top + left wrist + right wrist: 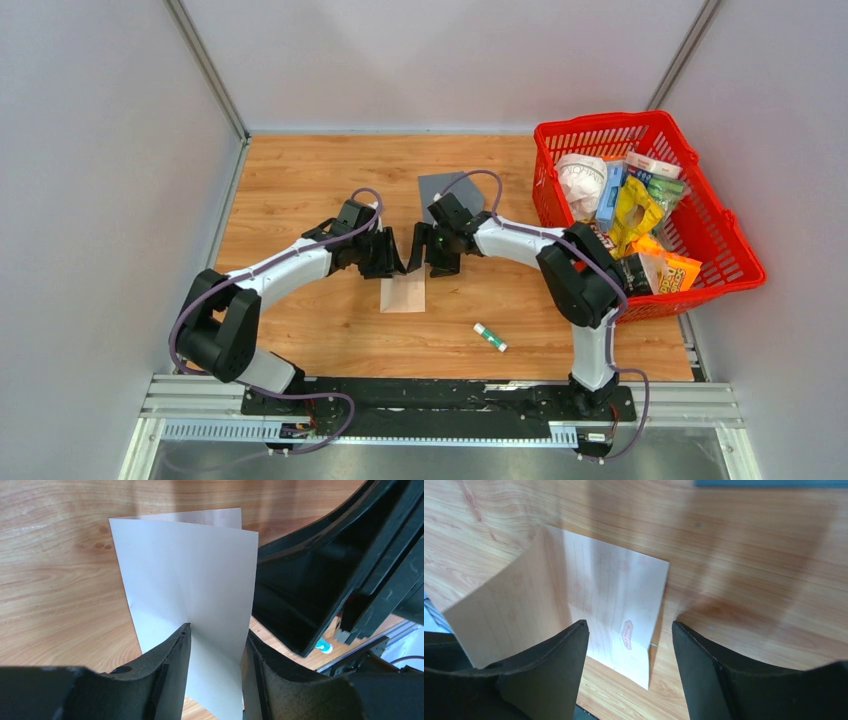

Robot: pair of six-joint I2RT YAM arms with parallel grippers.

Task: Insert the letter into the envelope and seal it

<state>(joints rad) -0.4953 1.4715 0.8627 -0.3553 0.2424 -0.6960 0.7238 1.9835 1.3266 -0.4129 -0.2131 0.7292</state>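
Left gripper [217,631]: nearest to my view; its fingers stand half apart with the raised half of the letter [190,565] between them. One fingertip touches the sheet, but I see no real pinch.
Right gripper [629,625]: jaws wide apart, low over the printed side of the letter, holding nothing.
Letter: about the middle of the table [300,170], a little toward the near edge. It is half folded, one half flat and the other standing up.
Envelope [440,187]: flat behind the right gripper, toward the far edge, apart from the letter.
Glue stick [491,338]: lying close to the near edge, to the right of the letter.
Risk, spring-back: I think the standing half can fall open again, because nothing clamps it.
Risk, crooked crease: if the right jaws press away from the fold line, the letter may come out too wide for the envelope.
Risk, collision: both grippers are very near each other, so a small move could make them bump or drag the sheet.
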